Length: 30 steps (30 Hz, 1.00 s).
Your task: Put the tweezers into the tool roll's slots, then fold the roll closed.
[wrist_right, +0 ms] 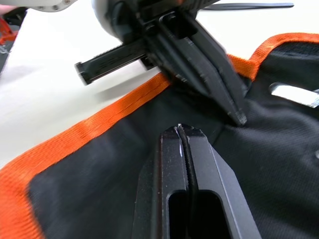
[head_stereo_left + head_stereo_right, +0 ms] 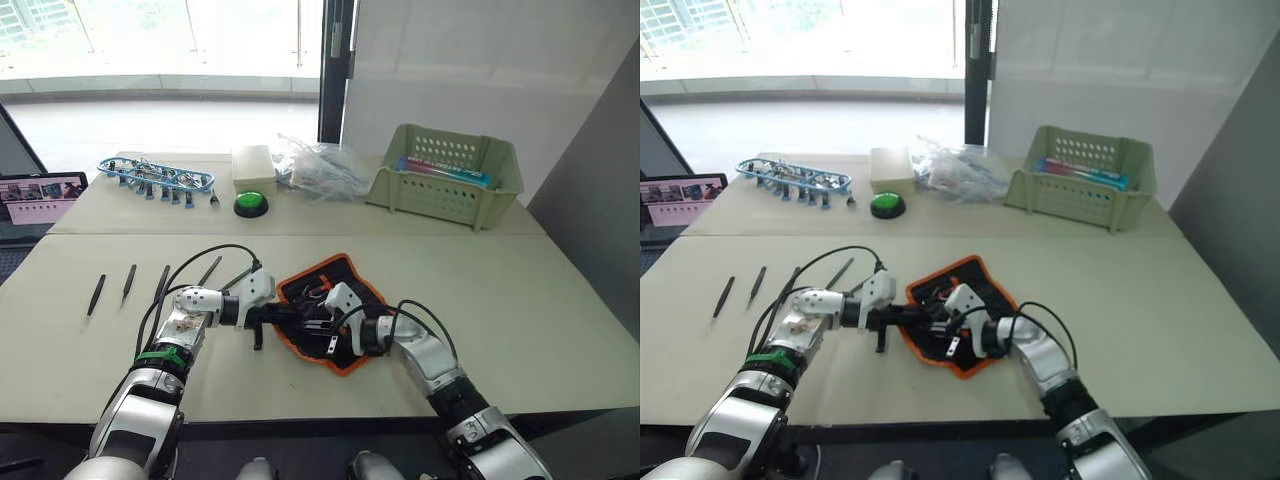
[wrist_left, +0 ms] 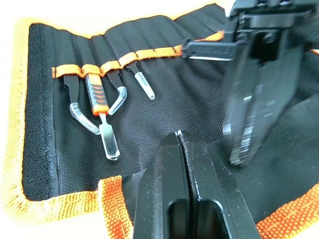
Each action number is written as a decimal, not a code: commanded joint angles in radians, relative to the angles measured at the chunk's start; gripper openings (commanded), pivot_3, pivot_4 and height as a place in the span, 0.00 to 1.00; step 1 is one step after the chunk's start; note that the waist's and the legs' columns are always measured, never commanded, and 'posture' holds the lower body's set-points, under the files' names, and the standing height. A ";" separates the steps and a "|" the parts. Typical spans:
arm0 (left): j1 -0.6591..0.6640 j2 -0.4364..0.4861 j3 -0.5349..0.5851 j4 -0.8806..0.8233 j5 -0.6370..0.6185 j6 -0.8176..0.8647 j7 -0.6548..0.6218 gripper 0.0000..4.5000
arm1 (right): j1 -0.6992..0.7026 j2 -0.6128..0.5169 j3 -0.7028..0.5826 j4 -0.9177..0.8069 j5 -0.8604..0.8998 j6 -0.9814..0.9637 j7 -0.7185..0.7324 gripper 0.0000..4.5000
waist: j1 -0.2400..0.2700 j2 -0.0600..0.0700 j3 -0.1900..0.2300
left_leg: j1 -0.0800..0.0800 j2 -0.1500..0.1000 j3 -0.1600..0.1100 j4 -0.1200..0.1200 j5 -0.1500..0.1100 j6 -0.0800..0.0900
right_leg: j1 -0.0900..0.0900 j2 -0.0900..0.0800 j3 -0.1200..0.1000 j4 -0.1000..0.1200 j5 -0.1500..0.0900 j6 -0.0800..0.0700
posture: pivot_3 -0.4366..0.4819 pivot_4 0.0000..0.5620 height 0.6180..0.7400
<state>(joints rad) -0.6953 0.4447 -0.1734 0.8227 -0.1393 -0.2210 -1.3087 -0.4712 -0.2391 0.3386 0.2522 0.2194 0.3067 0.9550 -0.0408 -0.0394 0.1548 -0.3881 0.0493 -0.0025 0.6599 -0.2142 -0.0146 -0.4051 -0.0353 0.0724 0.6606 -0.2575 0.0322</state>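
Note:
The tool roll [image 2: 345, 290] lies open on the table in front of me, black fabric with orange edging. Its orange slot strip [image 3: 149, 52] holds several small tools with clear caps [image 3: 102, 122]. Several thin dark tweezers [image 2: 95, 295] lie in a row on the table to the left of the roll, the nearest one [image 2: 210, 270] close to my left arm. My left gripper [image 2: 290, 313] is shut, its tips [image 3: 180, 142] resting on the roll's black fabric near the left edge. Just opposite it over the roll, my right gripper [image 2: 318, 325] is also shut, fingertips [image 1: 180, 130] nearly meeting the left one.
On the far table are a blue rack of clips [image 2: 155, 178], a white box [image 2: 253, 165], a green button [image 2: 250, 204], a clear plastic bag [image 2: 320, 170] and a green basket [image 2: 445, 175]. A laptop screen [image 2: 40, 198] stands at the left edge.

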 commanded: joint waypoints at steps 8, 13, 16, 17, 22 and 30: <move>0.001 0.015 -0.001 0.053 0.041 -0.025 0.006 0.01 | 0.268 -0.158 0.024 -0.353 0.052 0.218 0.021 0.00 | 0.007 0.000 -0.002 | -0.001 0.000 0.000 -0.001 0.000 0.000 | 0.001 -0.001 0.000 -0.004 0.000 0.000 | 0.48 0.27 0.98; 0.000 0.015 -0.001 0.060 0.041 -0.032 0.001 0.01 | 0.310 -0.173 0.013 -0.408 0.057 0.253 -0.002 0.00 | 0.007 -0.001 -0.003 | -0.001 0.000 0.000 -0.001 0.000 0.000 | 0.001 -0.001 -0.001 -0.005 0.000 0.000 | 0.48 0.27 0.98; -0.001 0.009 0.005 0.060 0.029 -0.026 -0.010 0.01 | 0.313 -0.170 0.009 -0.414 0.061 0.259 -0.015 0.00 | 0.010 -0.001 -0.003 | -0.001 0.000 0.000 -0.001 0.000 0.000 | 0.001 -0.001 -0.001 -0.006 0.000 0.001 | 0.48 0.27 0.98; -0.002 0.007 0.010 0.058 0.021 -0.017 -0.015 0.01 | 0.313 -0.169 0.009 -0.417 0.063 0.261 -0.018 0.00 | 0.010 -0.001 -0.003 | -0.001 0.000 0.000 -0.001 0.000 0.000 | 0.001 -0.001 -0.001 -0.006 0.000 0.001 | 0.48 0.27 0.98; -0.003 -0.007 0.063 0.024 -0.045 0.041 -0.046 0.01 | 0.302 -0.166 0.001 -0.424 0.074 0.253 -0.031 0.00 | 0.010 -0.001 -0.003 | -0.002 0.000 0.000 -0.001 0.000 0.000 | 0.001 -0.001 -0.001 -0.008 0.000 0.001 | 0.48 0.27 0.98; 0.102 0.046 0.180 -0.289 -0.213 0.216 -0.093 0.01 | 0.266 -0.115 -0.137 -0.558 0.185 0.199 -0.085 0.00 | 0.007 -0.001 -0.002 | -0.016 0.000 -0.001 -0.002 0.000 0.000 | -0.010 -0.001 -0.001 -0.012 0.002 0.002 | 0.48 0.27 0.98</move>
<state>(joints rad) -0.5879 0.4772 -0.0328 0.6088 -0.3067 -0.0377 -1.4131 -0.1887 -0.3657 0.2511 -0.2366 0.3590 0.5229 0.8878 -0.0339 -0.0399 0.1530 -0.4084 0.0494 -0.0031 0.6582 -0.2143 -0.0147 -0.4205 -0.0365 0.0719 0.6491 -0.2548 0.0342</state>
